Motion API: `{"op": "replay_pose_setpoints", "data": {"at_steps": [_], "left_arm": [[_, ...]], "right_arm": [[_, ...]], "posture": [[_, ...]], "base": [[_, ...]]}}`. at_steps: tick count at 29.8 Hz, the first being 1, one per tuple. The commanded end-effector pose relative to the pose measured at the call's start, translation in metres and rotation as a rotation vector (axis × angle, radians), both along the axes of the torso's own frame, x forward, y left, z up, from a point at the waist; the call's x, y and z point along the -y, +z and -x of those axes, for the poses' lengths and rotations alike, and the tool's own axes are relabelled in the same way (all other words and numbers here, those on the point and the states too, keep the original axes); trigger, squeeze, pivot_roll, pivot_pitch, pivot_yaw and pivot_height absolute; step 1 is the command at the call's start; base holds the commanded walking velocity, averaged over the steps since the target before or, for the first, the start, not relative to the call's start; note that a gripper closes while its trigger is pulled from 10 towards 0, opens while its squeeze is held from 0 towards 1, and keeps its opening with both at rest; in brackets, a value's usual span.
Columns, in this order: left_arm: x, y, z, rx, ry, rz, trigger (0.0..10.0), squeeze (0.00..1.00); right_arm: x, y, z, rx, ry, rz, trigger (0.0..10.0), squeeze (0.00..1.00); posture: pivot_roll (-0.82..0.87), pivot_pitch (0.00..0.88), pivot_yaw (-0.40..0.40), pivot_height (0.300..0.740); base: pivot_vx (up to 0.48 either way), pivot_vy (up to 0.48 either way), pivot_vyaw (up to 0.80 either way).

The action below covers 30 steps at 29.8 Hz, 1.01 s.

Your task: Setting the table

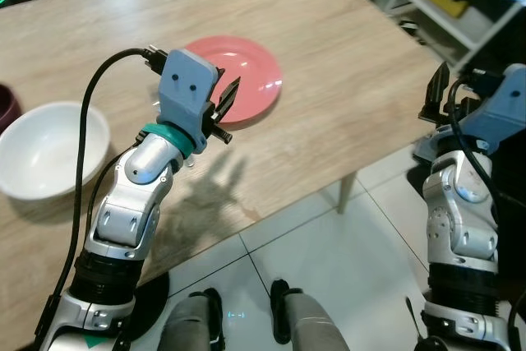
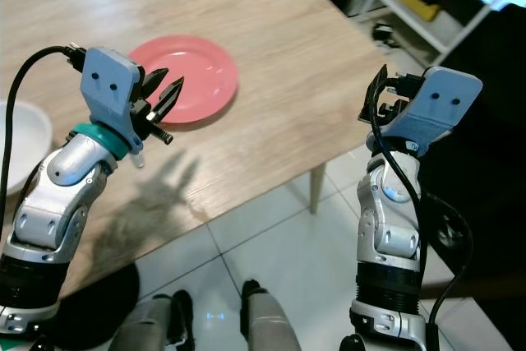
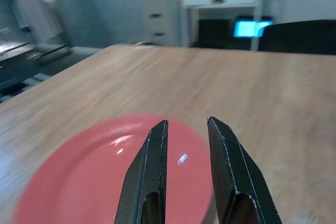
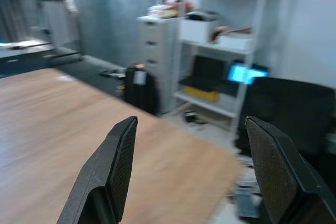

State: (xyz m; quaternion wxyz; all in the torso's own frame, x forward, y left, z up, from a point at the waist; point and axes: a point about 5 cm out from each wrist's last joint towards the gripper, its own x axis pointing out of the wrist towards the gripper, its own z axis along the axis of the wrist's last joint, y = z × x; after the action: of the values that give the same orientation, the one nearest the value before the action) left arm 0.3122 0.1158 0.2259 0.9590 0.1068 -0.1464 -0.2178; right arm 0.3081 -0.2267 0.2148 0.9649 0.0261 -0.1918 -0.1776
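Nearest the robot, the left gripper [image 1: 223, 109] points level, well above the table and the pink plate [image 1: 246, 71], its 2 black fingers [image 3: 149, 166] held a narrow gap apart with nothing between them; the plate lies flat on the wooden table [image 1: 345, 63] and looks bare apart from glare. Whether the step in hand is taking hold of this plate, letting it go at its place, or neither cannot be told from here. A grasp would call for the fingers to drop and straddle the thin rim, since the plate sits flush on the wood. The right gripper [image 2: 376, 96] is raised off the table's right edge, fingers spread wide and empty. Further left stands a white bowl [image 1: 45, 150], seemingly empty, with a dark maroon vessel [image 1: 8, 104] just beyond it at the frame's edge, contents not visible.
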Motion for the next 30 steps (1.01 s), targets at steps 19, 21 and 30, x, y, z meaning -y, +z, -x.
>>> {"op": "replay_pose_setpoints", "data": {"at_steps": [19, 21, 30], "left_arm": [[0.0023, -0.0081, -0.0046, -0.022, -0.011, -0.017, 10.0, 0.0], [0.0026, -0.0082, -0.0053, -0.022, -0.013, -0.015, 10.0, 0.0], [0.0033, -0.0081, -0.0065, -0.023, -0.017, -0.004, 10.0, 0.0]], "right_arm": [[-0.0003, -0.011, 0.0009, -0.043, -0.008, -0.006, 10.0, 0.0], [-0.0001, -0.0112, 0.0008, -0.044, -0.008, -0.004, 10.0, 0.0], [0.0003, -0.0114, 0.0003, -0.046, -0.008, 0.001, 10.0, 0.0]], "posture": [[0.14, 0.114, 0.024, 0.74], [0.14, 0.111, 0.025, 0.74], [0.14, 0.113, 0.023, 0.74]], "base": [[0.0, 0.0, -0.8], [0.0, 0.0, -0.8], [0.0, 0.0, -0.8]]}}
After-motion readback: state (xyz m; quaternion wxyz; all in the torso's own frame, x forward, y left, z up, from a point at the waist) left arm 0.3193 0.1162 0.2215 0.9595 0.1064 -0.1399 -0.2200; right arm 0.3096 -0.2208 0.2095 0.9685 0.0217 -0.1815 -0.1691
